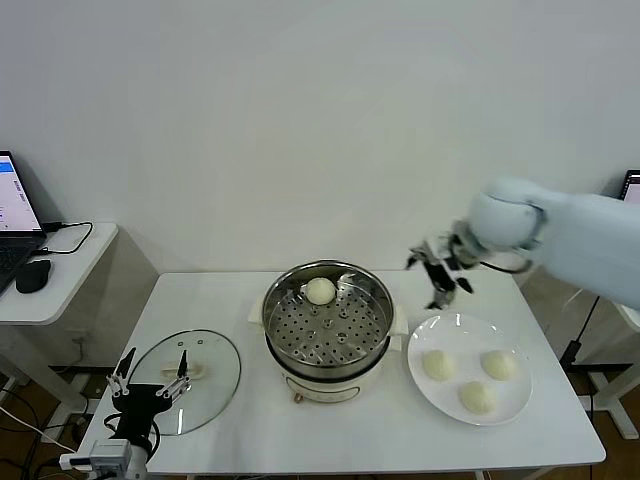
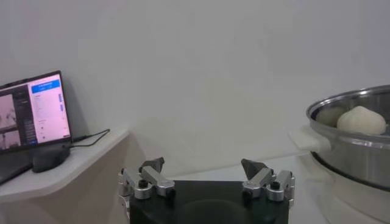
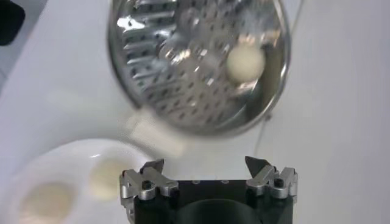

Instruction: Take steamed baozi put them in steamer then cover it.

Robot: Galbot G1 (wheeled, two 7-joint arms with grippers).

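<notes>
The steamer (image 1: 330,335) stands mid-table with one baozi (image 1: 320,291) on its perforated tray near the far rim. Three more baozi (image 1: 436,364) lie on a white plate (image 1: 455,330) to its right. My right gripper (image 1: 445,275) hangs open and empty above the table, between the steamer's far right side and the plate. In the right wrist view that gripper (image 3: 204,164) looks down on the steamer (image 3: 183,67), its baozi (image 3: 245,61) and the plate (image 3: 67,152). The glass cover (image 1: 210,365) lies flat at the front left. My left gripper (image 1: 152,380) is open, high over the cover's near edge.
A side table at the far left carries a laptop (image 1: 10,215) and a mouse (image 1: 32,275), also seen in the left wrist view as laptop (image 2: 33,109) and mouse (image 2: 52,158). The steamer (image 2: 359,140) rises to that gripper's (image 2: 203,165) side.
</notes>
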